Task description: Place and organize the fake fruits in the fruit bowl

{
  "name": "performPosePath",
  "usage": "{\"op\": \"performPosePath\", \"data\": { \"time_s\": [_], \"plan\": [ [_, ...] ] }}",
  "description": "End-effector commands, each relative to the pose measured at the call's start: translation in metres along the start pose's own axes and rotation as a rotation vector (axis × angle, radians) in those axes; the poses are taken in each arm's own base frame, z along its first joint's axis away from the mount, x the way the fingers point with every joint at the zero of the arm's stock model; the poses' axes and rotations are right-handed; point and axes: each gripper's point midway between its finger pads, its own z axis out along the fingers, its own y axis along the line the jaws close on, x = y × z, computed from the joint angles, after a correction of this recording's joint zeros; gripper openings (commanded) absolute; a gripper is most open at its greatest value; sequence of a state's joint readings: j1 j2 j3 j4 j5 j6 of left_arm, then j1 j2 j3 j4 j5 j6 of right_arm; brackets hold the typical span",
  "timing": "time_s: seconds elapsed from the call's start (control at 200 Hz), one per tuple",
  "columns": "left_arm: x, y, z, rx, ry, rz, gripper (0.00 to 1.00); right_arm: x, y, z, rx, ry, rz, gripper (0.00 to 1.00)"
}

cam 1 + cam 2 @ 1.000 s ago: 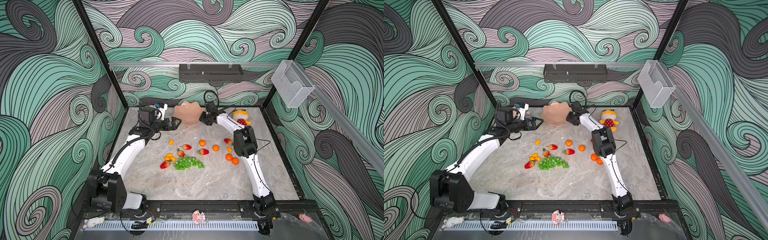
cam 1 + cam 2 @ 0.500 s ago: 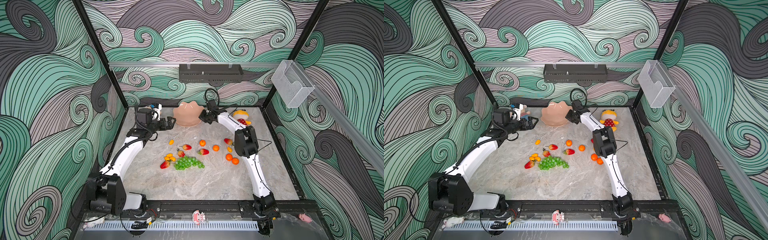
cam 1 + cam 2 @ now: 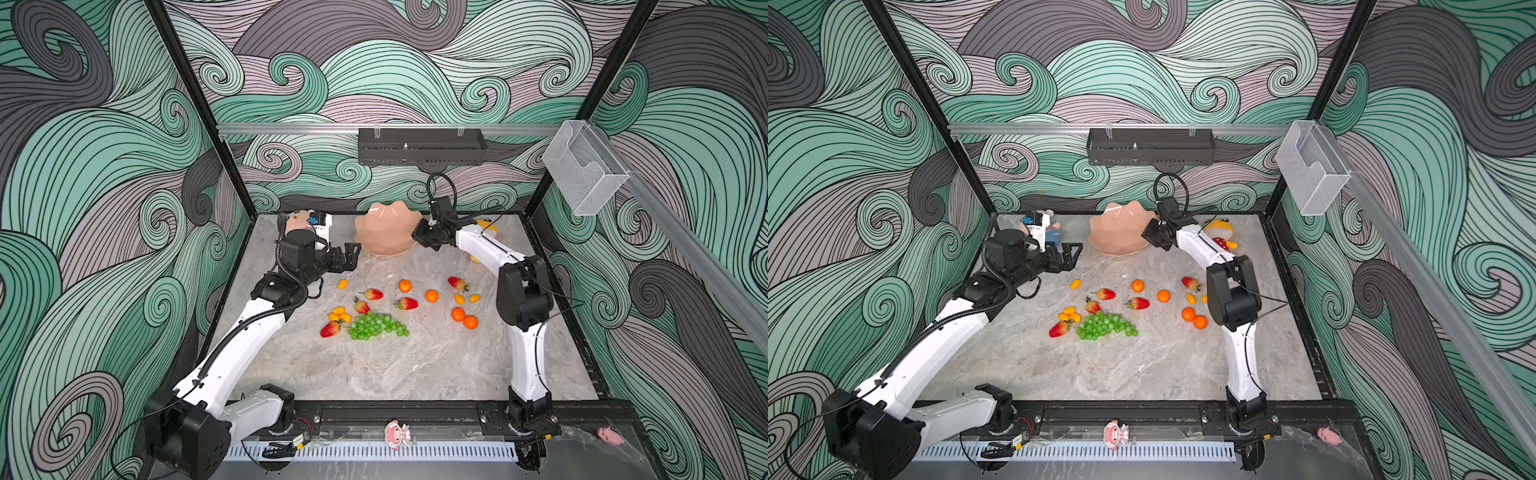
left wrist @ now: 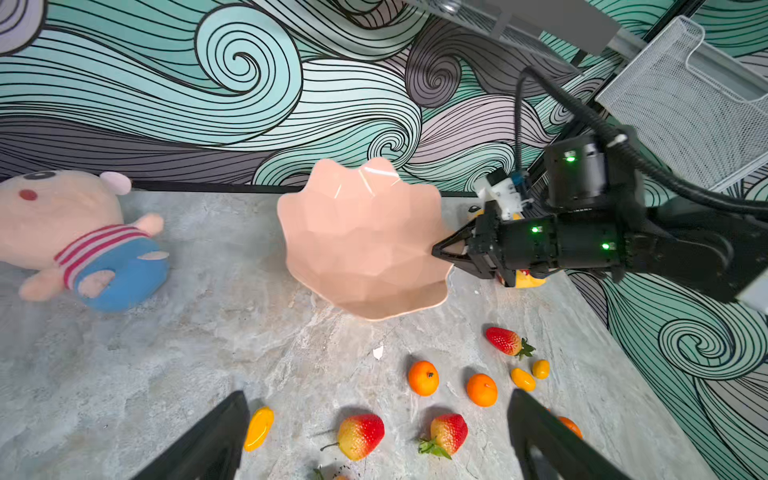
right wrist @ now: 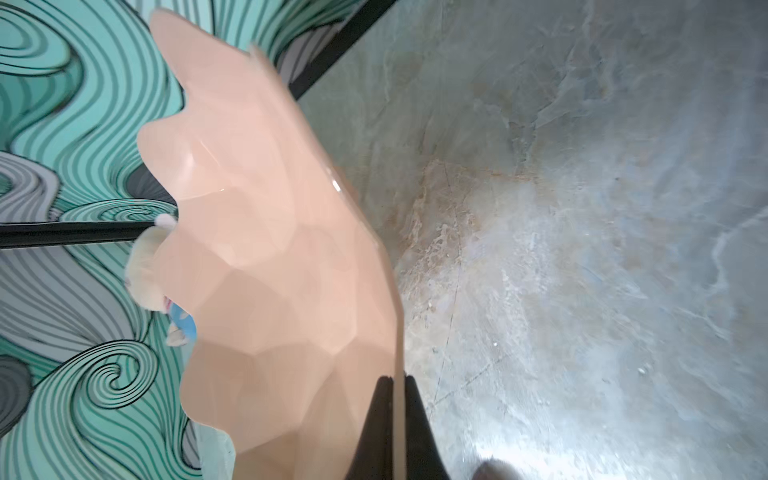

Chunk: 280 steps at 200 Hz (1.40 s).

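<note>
The salmon-pink fruit bowl (image 3: 384, 230) (image 3: 1119, 232) stands tilted up on edge at the back of the table, its hollow side toward the top views. My right gripper (image 3: 415, 235) (image 5: 398, 380) is shut on the bowl's (image 5: 266, 249) right rim, seen too in the left wrist view (image 4: 436, 250). My left gripper (image 3: 353, 255) (image 4: 377, 395) hangs open just left of the bowl (image 4: 361, 241), holding nothing. The fake fruits lie mid-table: a green grape bunch (image 3: 376, 326), strawberries (image 3: 373, 294), tangerines (image 3: 404, 286) and kumquats (image 3: 342, 284).
A pink plush pig (image 4: 75, 237) lies in the back left corner behind my left wrist. A yellow plush toy (image 3: 1219, 232) sits at the back right, behind my right arm. The back wall is close behind the bowl. A small white chip (image 4: 378, 352) lies on the table.
My right gripper's jaws have closed onto the bowl's rim. The bowl has shifted slightly with it. My left gripper stays open and has barely moved.
</note>
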<state>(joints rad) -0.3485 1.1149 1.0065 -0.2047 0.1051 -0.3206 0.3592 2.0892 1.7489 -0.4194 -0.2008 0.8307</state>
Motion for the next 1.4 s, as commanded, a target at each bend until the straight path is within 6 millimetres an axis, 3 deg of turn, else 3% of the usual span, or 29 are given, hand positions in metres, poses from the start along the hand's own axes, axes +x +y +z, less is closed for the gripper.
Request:
{"op": "performPosePath", "data": {
  "time_s": [0.0, 0.2, 0.45, 0.67, 1.116, 1.396],
  "plan": [
    [0.026, 0.009, -0.008, -0.062, 0.063, -0.019, 0.99, -0.014, 0.005, -0.033, -0.062, -0.068, 0.015, 0.0],
    [0.046, -0.015, -0.018, -0.013, 0.103, 0.048, 0.99, 0.0, -0.036, -0.047, -0.007, -0.058, 0.045, 0.0],
    [0.077, -0.053, -0.023, 0.047, 0.12, 0.115, 0.98, 0.016, -0.078, -0.027, 0.04, 0.022, 0.036, 0.0],
    [0.105, -0.078, -0.01, 0.084, 0.172, 0.153, 0.98, 0.033, -0.107, -0.01, 0.08, 0.085, 0.058, 0.0],
    [0.117, -0.094, 0.005, 0.109, 0.202, 0.187, 0.99, 0.068, -0.137, -0.009, 0.118, 0.147, 0.058, 0.0],
    [0.126, -0.105, 0.011, 0.139, 0.232, 0.2, 0.99, 0.091, -0.154, -0.025, 0.129, 0.158, 0.06, 0.0]
  ]
}}
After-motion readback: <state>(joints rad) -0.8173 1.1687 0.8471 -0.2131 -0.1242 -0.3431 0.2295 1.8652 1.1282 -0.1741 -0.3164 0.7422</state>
